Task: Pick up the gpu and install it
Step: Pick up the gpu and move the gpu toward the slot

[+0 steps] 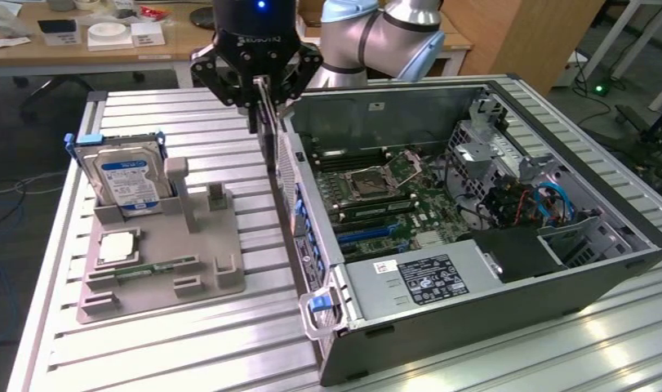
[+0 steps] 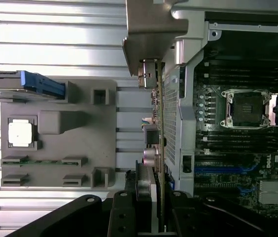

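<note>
Room: a workshop, with wooden desks (image 1: 80, 49) behind and a ribbed metal worktop (image 1: 178, 343) in front.
Worktop: it carries a grey fixture (image 1: 216, 269) towards the exterior view's left and an open computer case (image 1: 505, 302) towards the right.
Tool: the tool (image 1: 259, 91) hangs above the gap between fixture and case, its jaws closed on the gpu (image 1: 268, 135).
Gpu: it hangs upright and edge-on from the tool, clear of the worktop and just beside the outside of the case's near wall. In the wrist view the gpu (image 2: 159, 128) runs as a thin line along that wall, with its pale metal bracket at the far end.
Done: judging by the grip, the card is picked up and out of the fixture.
Left: the card is not yet inside the case or seated on the motherboard (image 1: 418, 200).
Fixture contents: a hard drive (image 1: 129, 175) with a blue-white label stands upright in its slot. A processor chip (image 1: 115, 247) lies flat in a recess, and a green memory stick (image 1: 145, 268) lies in a narrow groove. Several other holders look bare.
Case contents: the motherboard with an open processor socket (image 1: 372, 181), a labelled power supply (image 1: 428, 278) near the front, and blue cables (image 1: 554, 200) by the drive bays.
</note>
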